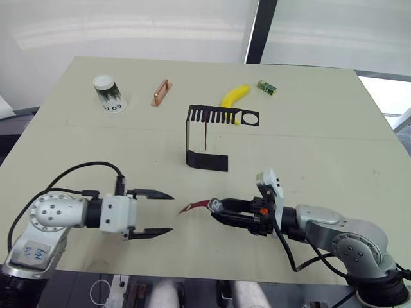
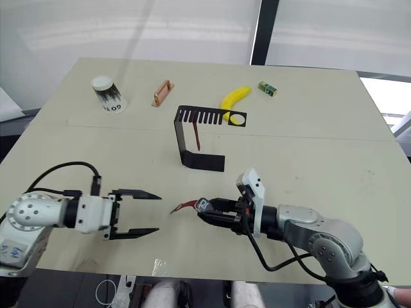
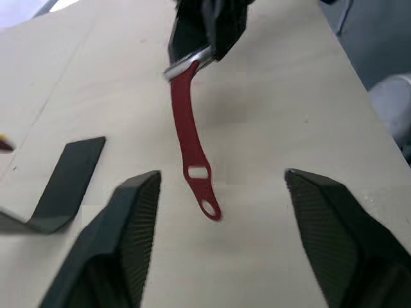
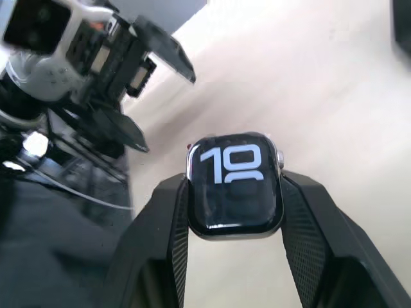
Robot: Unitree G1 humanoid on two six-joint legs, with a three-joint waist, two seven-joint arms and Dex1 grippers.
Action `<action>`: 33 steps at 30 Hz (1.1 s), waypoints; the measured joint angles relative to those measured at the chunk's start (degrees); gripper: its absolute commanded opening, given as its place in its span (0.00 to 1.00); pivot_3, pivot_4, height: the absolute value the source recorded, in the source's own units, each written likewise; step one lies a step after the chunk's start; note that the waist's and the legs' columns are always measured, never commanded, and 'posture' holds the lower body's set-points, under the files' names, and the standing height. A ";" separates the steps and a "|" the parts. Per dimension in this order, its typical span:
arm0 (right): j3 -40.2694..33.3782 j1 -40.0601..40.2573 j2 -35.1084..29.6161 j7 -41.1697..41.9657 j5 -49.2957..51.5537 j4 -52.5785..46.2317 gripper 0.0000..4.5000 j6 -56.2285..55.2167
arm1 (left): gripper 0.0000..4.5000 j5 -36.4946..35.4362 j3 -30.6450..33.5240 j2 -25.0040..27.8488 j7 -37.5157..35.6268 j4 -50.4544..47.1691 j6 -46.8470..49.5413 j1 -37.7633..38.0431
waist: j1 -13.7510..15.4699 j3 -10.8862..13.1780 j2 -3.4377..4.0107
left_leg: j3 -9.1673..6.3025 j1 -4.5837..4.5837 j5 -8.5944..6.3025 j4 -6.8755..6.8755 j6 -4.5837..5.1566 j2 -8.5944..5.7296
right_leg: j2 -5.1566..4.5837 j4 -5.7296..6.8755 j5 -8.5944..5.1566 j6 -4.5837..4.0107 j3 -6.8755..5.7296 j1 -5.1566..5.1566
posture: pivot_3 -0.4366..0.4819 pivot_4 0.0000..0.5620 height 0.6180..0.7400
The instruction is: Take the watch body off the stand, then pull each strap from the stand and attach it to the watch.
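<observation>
Gripping the watch body point(image 4: 235, 184) tight between both black fingers, right gripper point(image 1: 220, 211) low over the near part of the table point(image 1: 321, 147). Lit screen with white numbers, facing the right wrist camera. One dark red strap point(image 3: 190, 138) already joined to the watch body, sticking out toward the left gripper point(image 1: 157, 212), its free end with two holes clear of the table top.

Left gripper wide open, nothing inside, fingers point(image 3: 131, 218) pointing at the right gripper. Strap tip near the gap between those fingers, not touching them.

Farther back, near the middle of the table, black stand point(image 1: 207, 158) upright on its flat foot. Comb slots and round hole along its top. Second dark red strap point(image 2: 196, 137) hanging down from one slot, to the right of the stand's upright.

Behind the stand, yellow banana point(image 1: 234, 96), close to the round hole. Small green block point(image 1: 267, 86) beside it, off to the right. Copper-coloured handle point(image 1: 160, 92) to the left of the stand, well apart. White cup point(image 1: 108, 94) with dark marks, farther left still, upside down.
</observation>
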 measured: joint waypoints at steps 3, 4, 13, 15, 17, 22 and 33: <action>6.17 1.78 -6.46 6.83 -16.90 -0.04 0.34 -15.91 | 1.00 -3.06 2.66 1.38 -2.57 1.73 1.81 0.86 | 0.00 0.01 0.01 | 0.01 0.01 -0.01 -0.01 -0.03 0.00 | 0.03 -0.08 -0.01 0.01 -0.06 0.01 | 0.48 0.27 0.91; 7.53 2.36 -6.99 8.44 -21.12 0.58 0.34 -20.95 | 1.00 -3.82 3.15 1.43 -2.98 2.12 2.71 0.95 | 0.01 0.00 0.00 | 0.02 0.01 0.00 -0.01 -0.04 0.00 | 0.03 -0.07 -0.01 0.01 -0.06 0.01 | 0.48 0.27 0.91; 8.79 3.62 -6.80 13.82 -33.65 6.32 0.34 -40.44 | 1.00 -7.80 3.55 1.41 -4.24 2.13 7.57 0.80 | -0.12 0.00 0.00 | 0.11 0.09 0.03 0.00 -0.09 0.01 | 0.04 0.04 -0.02 -0.01 0.02 0.00 | 0.48 0.27 0.91; 8.73 3.21 -5.88 14.15 -33.39 6.32 0.34 -39.87 | 1.00 -7.80 3.55 1.41 -4.48 2.14 7.67 0.79 | -0.15 0.00 -0.01 | 0.10 0.10 0.03 0.01 -0.09 0.02 | 0.04 0.05 -0.02 -0.02 0.03 0.00 | 0.48 0.27 0.91; 8.77 1.65 -3.52 14.17 -32.46 6.34 0.34 -37.88 | 1.00 -7.80 3.56 1.41 -4.62 2.14 7.73 0.67 | -0.21 0.00 0.00 | 0.11 0.11 0.03 0.01 -0.09 0.02 | 0.05 0.08 -0.03 -0.03 0.05 0.00 | 0.48 0.27 0.91; 9.69 -3.53 4.07 14.19 -27.06 8.12 0.34 -29.54 | 1.00 -7.66 3.55 1.40 -5.16 3.51 7.60 0.35 | -0.11 0.01 0.01 | 0.07 0.10 0.03 0.01 -0.10 0.02 | 0.03 0.11 -0.03 -0.06 0.02 0.00 | 0.48 0.27 0.91; 17.99 -10.57 9.09 18.63 -28.09 19.93 0.34 -17.85 | 1.00 -6.85 3.82 1.38 -5.64 5.30 6.06 2.86 | -0.15 0.01 0.02 | 0.07 0.05 0.01 0.03 -0.05 0.02 | -0.02 0.14 -0.04 -0.06 0.00 -0.07 | 0.48 0.27 0.91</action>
